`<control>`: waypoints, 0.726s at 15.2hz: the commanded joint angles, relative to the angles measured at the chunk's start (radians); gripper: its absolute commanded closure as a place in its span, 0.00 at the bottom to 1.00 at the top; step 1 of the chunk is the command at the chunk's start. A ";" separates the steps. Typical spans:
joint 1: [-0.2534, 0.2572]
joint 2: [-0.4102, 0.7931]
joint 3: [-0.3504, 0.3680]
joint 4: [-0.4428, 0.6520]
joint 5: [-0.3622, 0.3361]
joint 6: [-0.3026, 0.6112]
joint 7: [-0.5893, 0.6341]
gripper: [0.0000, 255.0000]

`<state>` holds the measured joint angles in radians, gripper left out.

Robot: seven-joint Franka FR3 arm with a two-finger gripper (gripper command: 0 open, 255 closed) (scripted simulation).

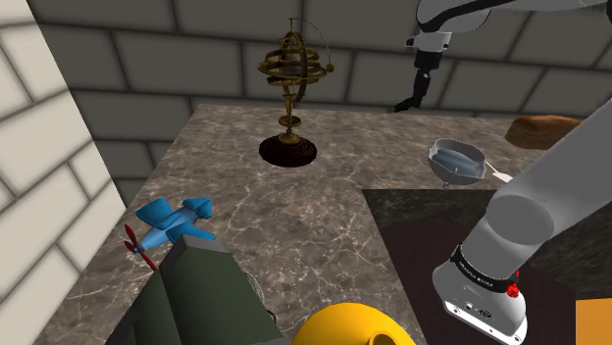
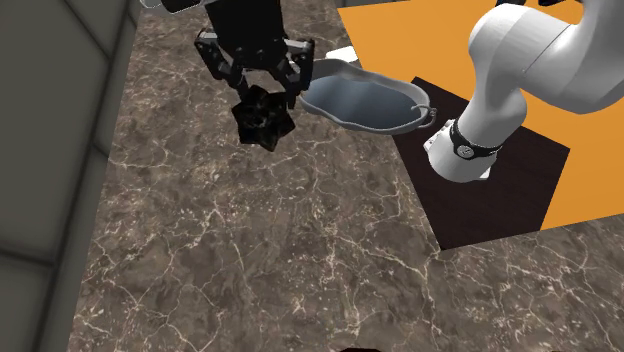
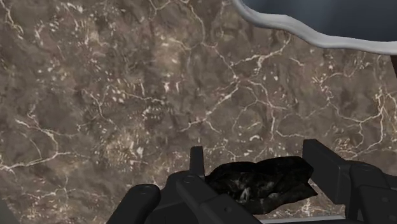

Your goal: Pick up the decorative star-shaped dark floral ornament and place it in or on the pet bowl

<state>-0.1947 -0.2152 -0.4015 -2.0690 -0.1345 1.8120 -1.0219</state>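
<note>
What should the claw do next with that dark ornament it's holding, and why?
Probably carry it sideways until it hangs over the bowl. The claw is shut on the ornament, well above the marble counter, but the bowl sits off to one side, so letting go now would likely drop it on the counter.
</note>
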 commanded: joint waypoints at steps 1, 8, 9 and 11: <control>-0.014 -0.074 -0.002 -0.060 -0.030 -0.009 -0.002 1.00; -0.085 -0.349 0.005 -0.276 -0.127 -0.058 -0.009 1.00; -0.098 -0.388 0.006 -0.302 -0.139 -0.070 -0.013 1.00; -0.125 -0.466 0.006 -0.351 -0.163 -0.097 -0.025 1.00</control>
<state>-0.3065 -0.6446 -0.3938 -2.3965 -0.2848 1.7272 -1.0397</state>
